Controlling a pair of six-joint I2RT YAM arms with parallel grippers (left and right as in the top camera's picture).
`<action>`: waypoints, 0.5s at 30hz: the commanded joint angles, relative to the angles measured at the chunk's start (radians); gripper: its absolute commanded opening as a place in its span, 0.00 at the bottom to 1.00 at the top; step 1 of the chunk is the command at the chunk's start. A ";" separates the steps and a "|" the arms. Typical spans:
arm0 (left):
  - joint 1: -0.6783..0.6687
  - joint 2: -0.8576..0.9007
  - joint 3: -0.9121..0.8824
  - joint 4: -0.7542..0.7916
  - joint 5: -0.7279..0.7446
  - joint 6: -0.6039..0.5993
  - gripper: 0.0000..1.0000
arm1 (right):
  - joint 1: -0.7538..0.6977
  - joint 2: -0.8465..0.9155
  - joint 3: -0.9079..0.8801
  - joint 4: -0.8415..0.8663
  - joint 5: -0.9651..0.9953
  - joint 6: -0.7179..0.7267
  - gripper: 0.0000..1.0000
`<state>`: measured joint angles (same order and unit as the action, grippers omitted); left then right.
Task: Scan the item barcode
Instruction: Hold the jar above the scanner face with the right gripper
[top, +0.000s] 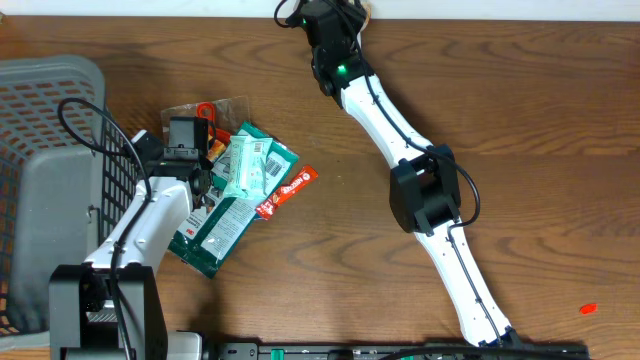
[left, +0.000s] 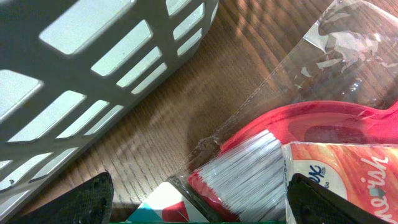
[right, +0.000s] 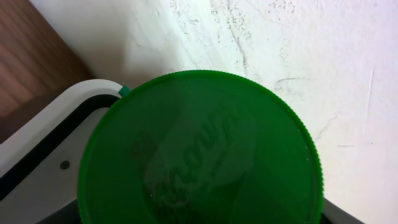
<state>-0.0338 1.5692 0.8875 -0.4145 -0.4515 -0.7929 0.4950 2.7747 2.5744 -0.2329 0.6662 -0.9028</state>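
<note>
My right gripper (top: 335, 30) reaches to the table's far edge and is shut on a container with a green ribbed lid (right: 199, 149). The lid fills the right wrist view and hides the fingers. Behind the lid, a white and grey device (right: 50, 140) stands against a white wall; no barcode shows. My left gripper (left: 205, 205) hangs open over a pile of packets (top: 245, 170). Its dark fingertips (left: 90, 199) straddle a red brush with white bristles in clear wrap (left: 249, 168). An orange tissue pack (left: 348, 174) lies beside the brush.
A grey slatted basket (top: 50, 150) takes up the left side, close to my left arm. The pile also holds teal and dark green packets (top: 215, 230) and a red-orange bar (top: 290, 190). A small red scrap (top: 588, 309) lies at the front right.
</note>
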 joint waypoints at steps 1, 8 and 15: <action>0.006 0.013 -0.007 -0.001 -0.005 -0.017 0.89 | 0.010 0.009 0.013 0.013 0.018 -0.011 0.04; 0.006 0.013 -0.007 -0.001 -0.006 -0.017 0.89 | 0.010 0.009 0.013 0.013 0.021 -0.018 0.04; 0.006 0.013 -0.007 -0.001 -0.005 -0.017 0.89 | 0.012 0.009 0.013 0.050 0.052 -0.055 0.03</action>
<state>-0.0334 1.5692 0.8875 -0.4141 -0.4515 -0.7929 0.4950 2.7747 2.5744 -0.2047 0.6769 -0.9226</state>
